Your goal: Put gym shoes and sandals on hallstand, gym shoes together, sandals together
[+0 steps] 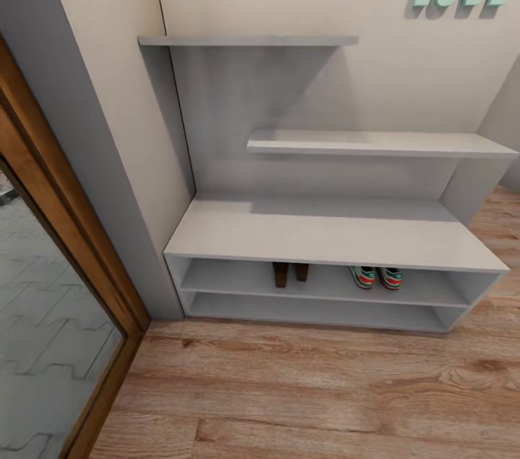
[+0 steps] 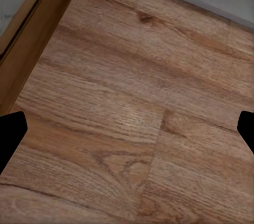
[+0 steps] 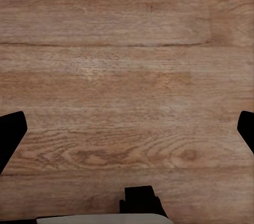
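On upper open shelf of shoe rack (image 1: 325,235), head view: two sandals (image 1: 289,273) side by side at left, two sneakers (image 1: 376,276) side by side at right, pairs apart. Left wrist view: left gripper (image 2: 127,129) spread wide, empty, over plank floor (image 2: 127,76). Right wrist view: right gripper (image 3: 127,129) likewise wide, empty, over floor.

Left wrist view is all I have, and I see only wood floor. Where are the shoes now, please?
Observer: Head view shows the two gym shoes side by side on the hallstand's upper open shelf.
Operator: And the sandals?
Observer: The two sandals stand together on that same shelf, toward the mirror side.
Operator: Is the right arm holding something?
Observer: No. Its jaws are wide open over the corridor floor, with nothing between them.
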Controlling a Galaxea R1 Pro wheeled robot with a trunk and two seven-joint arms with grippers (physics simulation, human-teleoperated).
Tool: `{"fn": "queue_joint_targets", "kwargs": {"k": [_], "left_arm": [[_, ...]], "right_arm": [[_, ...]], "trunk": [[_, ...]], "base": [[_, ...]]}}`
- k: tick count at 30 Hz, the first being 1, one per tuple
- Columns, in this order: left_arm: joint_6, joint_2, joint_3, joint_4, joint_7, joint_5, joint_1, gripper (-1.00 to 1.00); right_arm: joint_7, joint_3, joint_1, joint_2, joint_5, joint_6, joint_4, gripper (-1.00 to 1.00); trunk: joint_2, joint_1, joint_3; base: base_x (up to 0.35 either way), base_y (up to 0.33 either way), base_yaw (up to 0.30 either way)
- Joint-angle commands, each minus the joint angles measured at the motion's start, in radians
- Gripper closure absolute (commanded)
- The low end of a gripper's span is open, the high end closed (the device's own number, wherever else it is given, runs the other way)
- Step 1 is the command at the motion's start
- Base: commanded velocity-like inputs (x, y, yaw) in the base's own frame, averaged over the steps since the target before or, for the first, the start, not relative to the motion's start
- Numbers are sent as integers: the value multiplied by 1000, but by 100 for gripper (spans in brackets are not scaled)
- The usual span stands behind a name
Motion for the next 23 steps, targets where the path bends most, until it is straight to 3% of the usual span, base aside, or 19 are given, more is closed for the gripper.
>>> {"fn": "queue_joint_targets", "kwargs": {"k": [1, 23], "left_arm": [[2, 0, 4, 1, -10, 8, -1, -100], [2, -1, 4, 2, -10, 10, -1, -100]], "right_arm": [[-1, 4, -1, 0, -7, -3, 1, -100], [-1, 4, -1, 1, -7, -3, 1, -100]], "trunk": [[0, 0, -1], [0, 0, -1]], "base": [[0, 0, 0], [0, 0, 0]]}}
